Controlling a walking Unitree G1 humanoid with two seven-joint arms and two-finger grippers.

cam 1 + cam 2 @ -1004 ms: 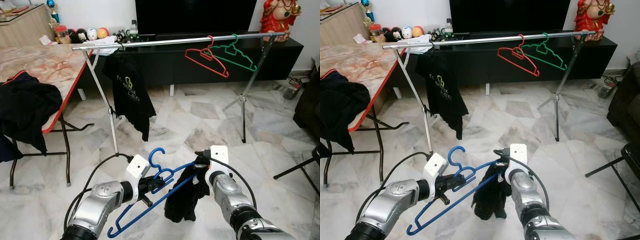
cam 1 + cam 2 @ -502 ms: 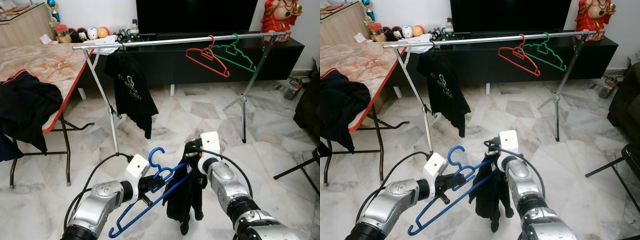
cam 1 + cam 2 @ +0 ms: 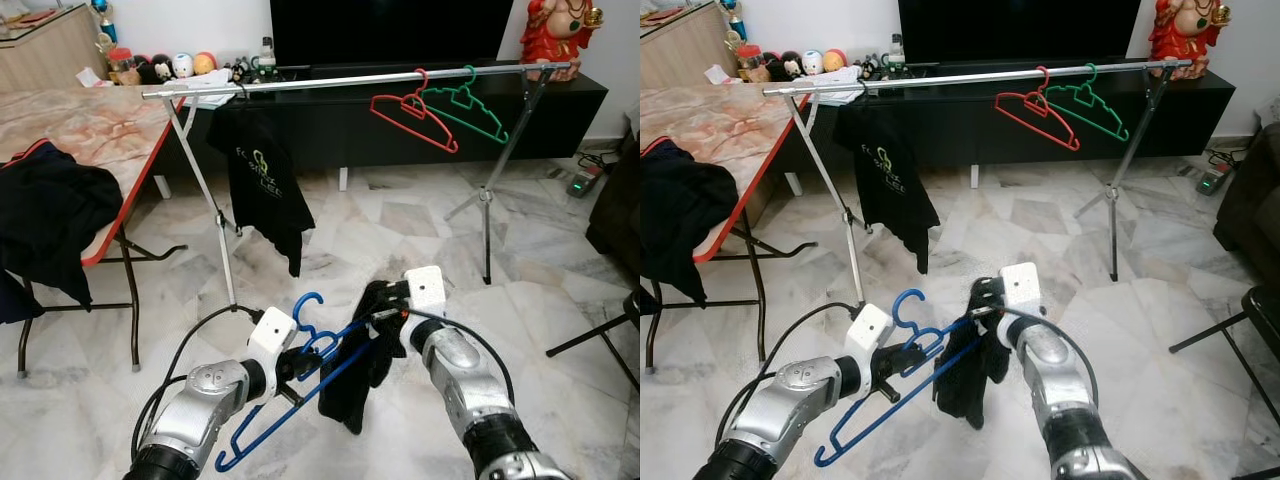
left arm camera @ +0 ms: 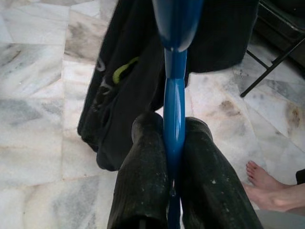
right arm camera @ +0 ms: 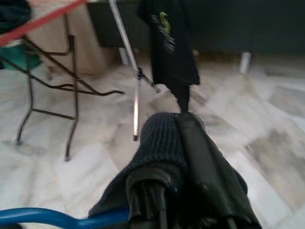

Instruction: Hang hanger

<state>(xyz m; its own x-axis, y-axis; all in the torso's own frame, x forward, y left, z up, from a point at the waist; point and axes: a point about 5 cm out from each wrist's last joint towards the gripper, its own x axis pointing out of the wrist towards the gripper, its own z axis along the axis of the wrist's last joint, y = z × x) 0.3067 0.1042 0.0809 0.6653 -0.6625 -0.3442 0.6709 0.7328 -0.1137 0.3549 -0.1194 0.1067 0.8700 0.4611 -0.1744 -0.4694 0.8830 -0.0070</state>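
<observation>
Blue hanger (image 3: pixel 300 375) sits pinched in the left gripper (image 4: pixel 172 157), out ahead of its wrist; right gripper (image 3: pixel 385 315) clamps the dark garment (image 3: pixel 360 365) on the hanger's arm; one loose tug and it probably slides off.
</observation>
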